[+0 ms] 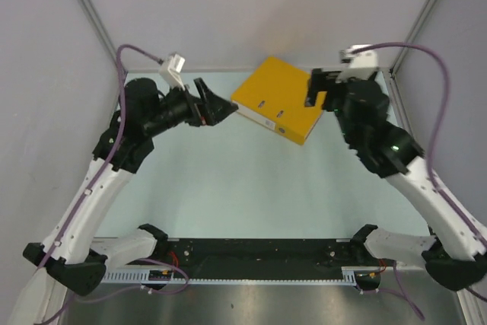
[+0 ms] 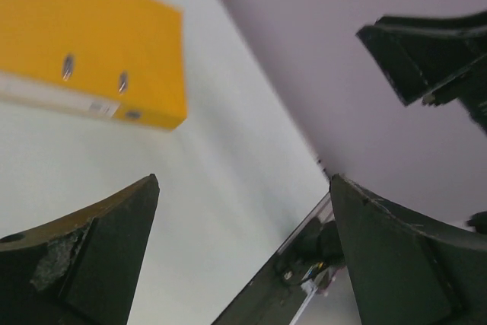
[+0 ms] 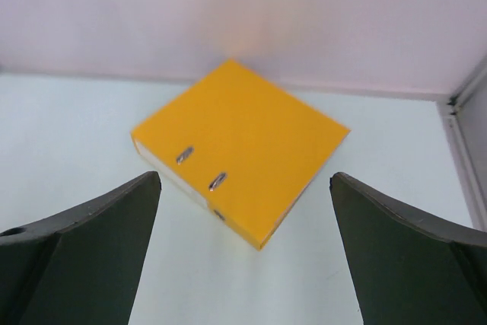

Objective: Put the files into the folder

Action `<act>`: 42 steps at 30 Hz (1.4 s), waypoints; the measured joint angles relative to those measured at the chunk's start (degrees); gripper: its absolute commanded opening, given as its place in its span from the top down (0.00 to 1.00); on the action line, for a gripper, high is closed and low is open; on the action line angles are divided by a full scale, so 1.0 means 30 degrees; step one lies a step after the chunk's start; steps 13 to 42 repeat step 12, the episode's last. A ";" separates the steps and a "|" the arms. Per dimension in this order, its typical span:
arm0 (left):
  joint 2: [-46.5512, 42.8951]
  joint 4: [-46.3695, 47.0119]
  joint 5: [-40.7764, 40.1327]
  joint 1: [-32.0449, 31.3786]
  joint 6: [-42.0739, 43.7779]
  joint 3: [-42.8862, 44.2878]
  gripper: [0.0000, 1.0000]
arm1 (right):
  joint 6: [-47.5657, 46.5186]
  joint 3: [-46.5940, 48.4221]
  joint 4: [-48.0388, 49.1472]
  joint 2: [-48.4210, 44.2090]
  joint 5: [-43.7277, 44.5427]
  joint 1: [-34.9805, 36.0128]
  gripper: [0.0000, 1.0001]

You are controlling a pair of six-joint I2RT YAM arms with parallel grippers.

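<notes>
One folder [image 3: 251,138]; two rivets [image 3: 185,155]; left end effector [image 2: 244,178], right end effector [image 3: 245,176] spread.

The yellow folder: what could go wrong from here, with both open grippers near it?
1. The folder lies closed and flat on the table; a finger pushed at its cover may slide it toward the back wall rather than open it.
2. The left gripper and the right gripper flank it and might collide.
3. No files show in any view.
</notes>
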 measured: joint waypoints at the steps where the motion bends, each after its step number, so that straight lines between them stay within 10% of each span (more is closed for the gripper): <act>1: 0.0510 -0.0248 -0.0073 -0.0444 0.0160 0.1530 0.00 | 0.0306 0.0546 -0.0452 -0.1071 0.0306 -0.0087 0.00; 9: 0.1093 -0.0226 -0.1355 -0.1698 0.1683 0.9850 0.00 | 0.1064 0.4911 -0.3315 -0.5464 0.2404 -0.0211 0.00; 42: 0.0328 -0.0131 -0.1807 -0.1705 0.1931 1.0156 0.01 | 0.1049 0.4947 -0.3453 -0.6477 0.2892 -0.0219 0.00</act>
